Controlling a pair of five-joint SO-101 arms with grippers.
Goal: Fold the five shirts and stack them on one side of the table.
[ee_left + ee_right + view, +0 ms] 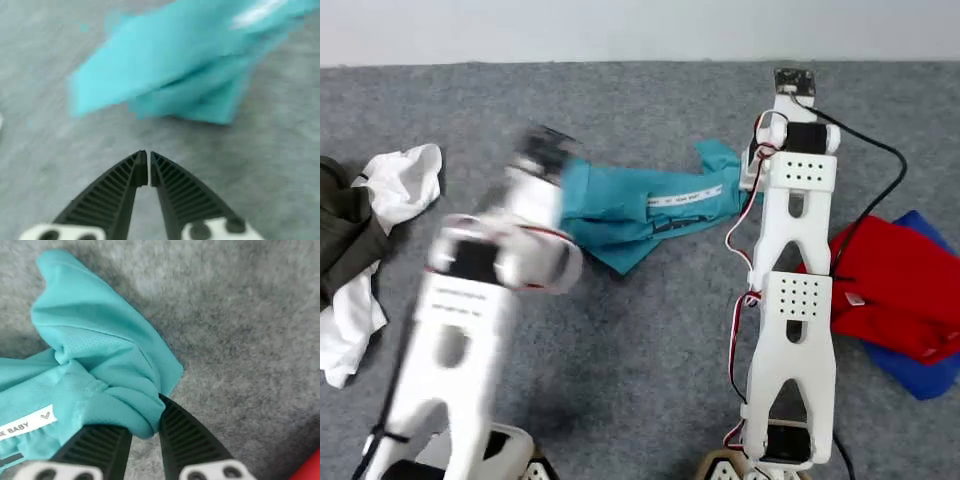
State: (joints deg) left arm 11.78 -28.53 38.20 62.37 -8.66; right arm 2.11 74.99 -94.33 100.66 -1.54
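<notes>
Soft, even light, faint shadows; left arm (470,290) seemingly smeared by motion.

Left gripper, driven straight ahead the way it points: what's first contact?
Most likely the teal shirt, lying dead ahead of the left gripper. Bare table cover sits between them, so if the line tilts down, that could come first.

1. in the high view we saw the left arm (490,270) as a smear, its head melting into the teal shirt (650,210).
2. from the left wrist, that shirt was blurred and we could not read its edges or folds.
3. the blue shirt (920,375) lay mostly under the red shirt (895,285), and both ran off the picture's edge.
4. the dark shirt (340,240) was cut by the opposite edge.
5. a fold of teal cloth covered the fingertips of the right gripper (145,412).
</notes>
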